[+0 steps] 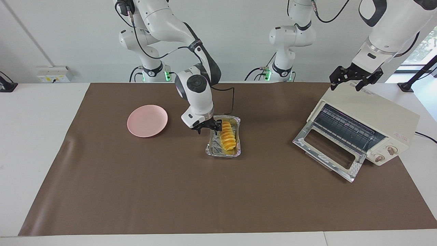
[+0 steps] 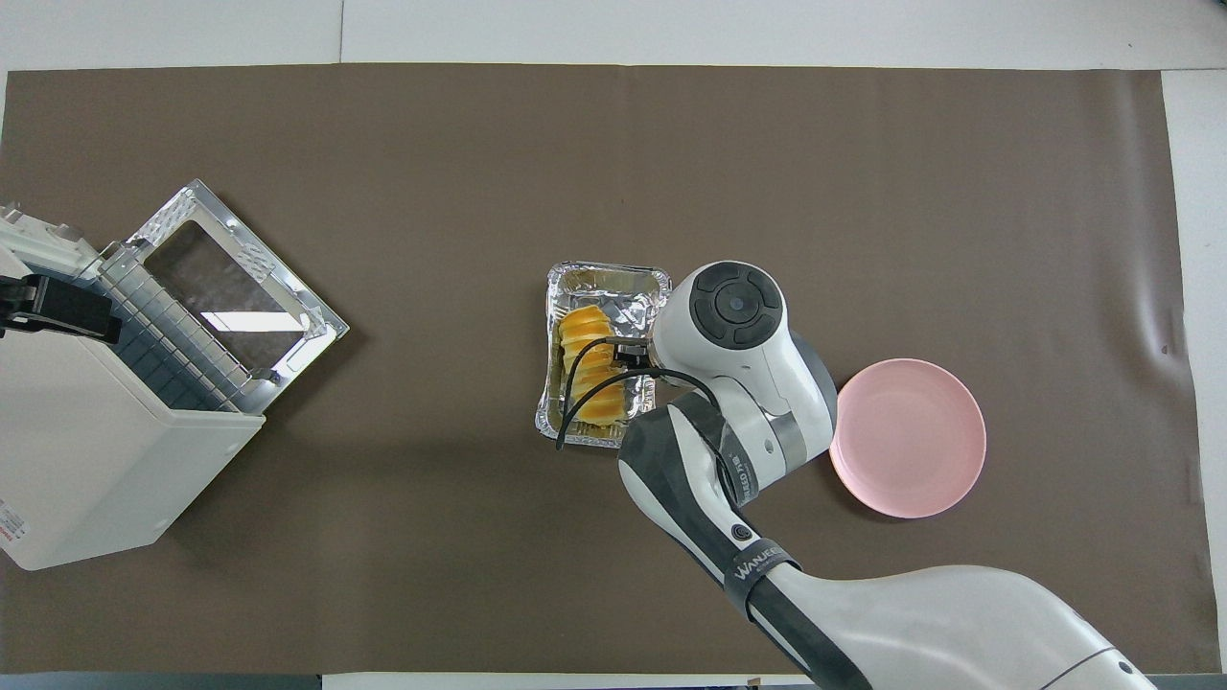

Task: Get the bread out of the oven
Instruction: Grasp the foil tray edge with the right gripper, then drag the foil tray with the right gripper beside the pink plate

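Bread (image 1: 227,136) lies in the foil tray (image 1: 223,151) mid-mat, out of the oven (image 1: 372,126), which stands at the left arm's end of the table, door (image 1: 327,150) dropped open.

Right gripper (image 1: 209,127) is down at the bread's plate side. Facing view shows its fingers low at the loaf; whether they grip it I cannot tell. Overhead, the wrist hides them.

Left gripper (image 1: 355,79) hovers over the oven's top, jaws spread, holding nothing; overhead shows only its dark tip (image 2: 57,307).

Pink plate (image 1: 147,120) sits toward the right arm's end.
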Motion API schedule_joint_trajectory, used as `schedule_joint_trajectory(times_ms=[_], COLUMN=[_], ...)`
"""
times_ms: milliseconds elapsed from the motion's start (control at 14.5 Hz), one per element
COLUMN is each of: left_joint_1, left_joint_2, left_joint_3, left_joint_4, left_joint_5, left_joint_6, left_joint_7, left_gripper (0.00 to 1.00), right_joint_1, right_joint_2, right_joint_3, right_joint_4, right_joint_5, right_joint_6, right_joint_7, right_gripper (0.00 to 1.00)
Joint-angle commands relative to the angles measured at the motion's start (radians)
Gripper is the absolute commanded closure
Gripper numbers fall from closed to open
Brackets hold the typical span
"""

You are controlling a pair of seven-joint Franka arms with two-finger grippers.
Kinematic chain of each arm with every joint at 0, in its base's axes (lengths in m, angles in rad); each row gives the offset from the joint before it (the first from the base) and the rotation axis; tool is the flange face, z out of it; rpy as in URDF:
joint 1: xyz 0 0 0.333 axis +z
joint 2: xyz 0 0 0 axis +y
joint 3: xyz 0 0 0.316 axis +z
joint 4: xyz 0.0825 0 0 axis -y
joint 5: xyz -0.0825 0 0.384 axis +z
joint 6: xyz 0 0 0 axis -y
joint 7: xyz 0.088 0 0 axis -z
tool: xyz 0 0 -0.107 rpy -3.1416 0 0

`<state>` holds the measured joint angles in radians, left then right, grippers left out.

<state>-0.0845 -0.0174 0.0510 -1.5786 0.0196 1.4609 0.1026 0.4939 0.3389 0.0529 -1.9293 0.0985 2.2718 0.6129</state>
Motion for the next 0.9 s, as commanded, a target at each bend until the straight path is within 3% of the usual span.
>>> schedule_joint_trajectory(times_ms=[0,208,277,623,830], left_joint_1=[0.005,0.003,0.003,0.005,0.005], left_joint_2=[-0.019,-0.021,-0.022,-0.021,-0.021], left_joint_3=[-0.003,-0.002,-0.002,-0.002,-0.002], left_joint_4=[-0.031,-0.032,-0.032,-0.032,-0.032], left_joint_5=[0.003,0.003,0.003,0.003,0.003], left_joint_6=[0.023,0.021,0.019,0.019,0.019], left_joint_7=[0.014,0.011,0.011,0.011,0.011], left_gripper=[0.00,0.00,0.00,0.00,0.00], right_joint_1=[0.002,0.003,0.002,-0.012,-0.076], right_joint_2=[-0.006,-0.009,-0.009,-0.008,-0.012], right_joint_3=[0.001,0.002,0.002,0.002,0.001], right_joint_4=[-0.023,-0.033,-0.033,-0.013,0.044], right_joint_5=[0.012,0.012,0.012,0.012,0.013], right_joint_6=[0.026,0.025,0.022,0.009,-0.072], right_joint_7=[0.008,0.007,0.005,-0.074,-0.180], right_gripper=[0.44,0.93,1.00,1.00,1.00])
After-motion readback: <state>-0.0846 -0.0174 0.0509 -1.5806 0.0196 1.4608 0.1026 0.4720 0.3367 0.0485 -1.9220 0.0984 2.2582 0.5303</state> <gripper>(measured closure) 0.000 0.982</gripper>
